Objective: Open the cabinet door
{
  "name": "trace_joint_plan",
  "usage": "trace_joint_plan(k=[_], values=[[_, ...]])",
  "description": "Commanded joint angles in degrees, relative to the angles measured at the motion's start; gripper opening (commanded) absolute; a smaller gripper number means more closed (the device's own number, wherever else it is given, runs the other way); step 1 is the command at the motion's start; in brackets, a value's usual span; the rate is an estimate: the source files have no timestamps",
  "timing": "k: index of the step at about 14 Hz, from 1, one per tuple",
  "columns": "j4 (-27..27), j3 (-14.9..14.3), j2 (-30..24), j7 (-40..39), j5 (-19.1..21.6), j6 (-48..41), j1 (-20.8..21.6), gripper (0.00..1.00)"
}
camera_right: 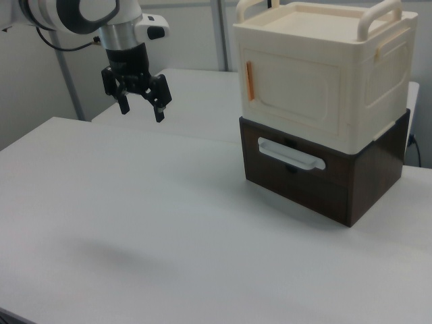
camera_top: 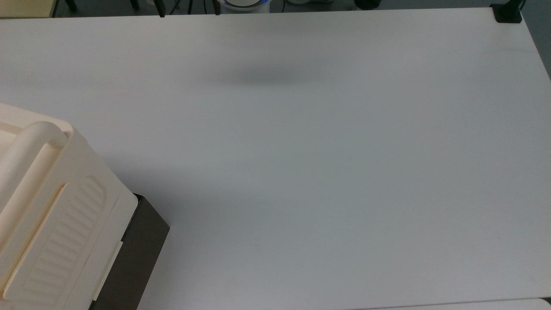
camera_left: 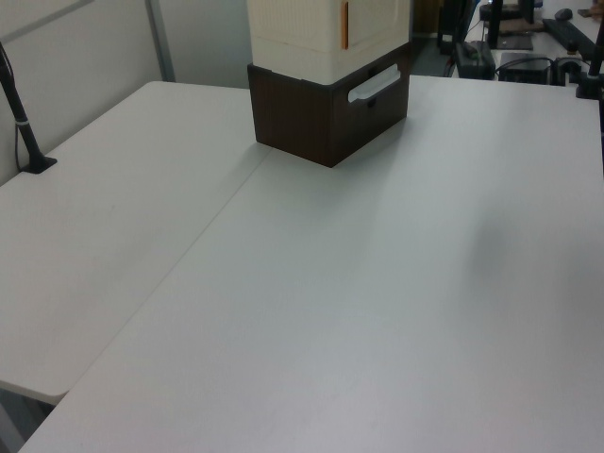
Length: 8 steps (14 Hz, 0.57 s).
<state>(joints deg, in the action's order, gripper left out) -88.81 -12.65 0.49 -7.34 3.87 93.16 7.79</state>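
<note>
The cabinet [camera_right: 324,74] is a cream box with bar handles on top, standing on a dark brown drawer base [camera_right: 317,182] at the right view's right. Its cabinet door [camera_right: 293,91] is the front panel with an orange tab [camera_right: 250,81] on its left edge, and it lies flush and closed. My gripper [camera_right: 142,111] hangs open and empty in the air well to the right view's left of the cabinet, high above the table. The cabinet [camera_top: 51,206] fills the top view's lower left corner. In the left view the cabinet [camera_left: 330,38] stands at the far end.
The white table [camera_top: 323,172] stretches wide and bare in front of the cabinet. The drawer base carries a white handle [camera_right: 290,155]. A black post [camera_left: 24,132] is clamped at the left view's left table edge. A seam [camera_left: 189,255] runs between two tabletops.
</note>
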Motion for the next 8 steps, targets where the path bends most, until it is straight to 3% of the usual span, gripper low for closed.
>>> trace_joint_plan(k=[1,3,7,8], values=[[-0.3,-0.1,1.3,-5.7,-0.3,3.0,0.4,1.00],[-0.3,0.3,1.4,-5.3,-3.2,4.1,0.4,1.00],[-0.4,0.3,1.5,-3.6,-2.6,14.8,-0.8,1.00],[-0.4,0.3,2.0,-2.0,-2.5,18.6,-1.4,0.92]])
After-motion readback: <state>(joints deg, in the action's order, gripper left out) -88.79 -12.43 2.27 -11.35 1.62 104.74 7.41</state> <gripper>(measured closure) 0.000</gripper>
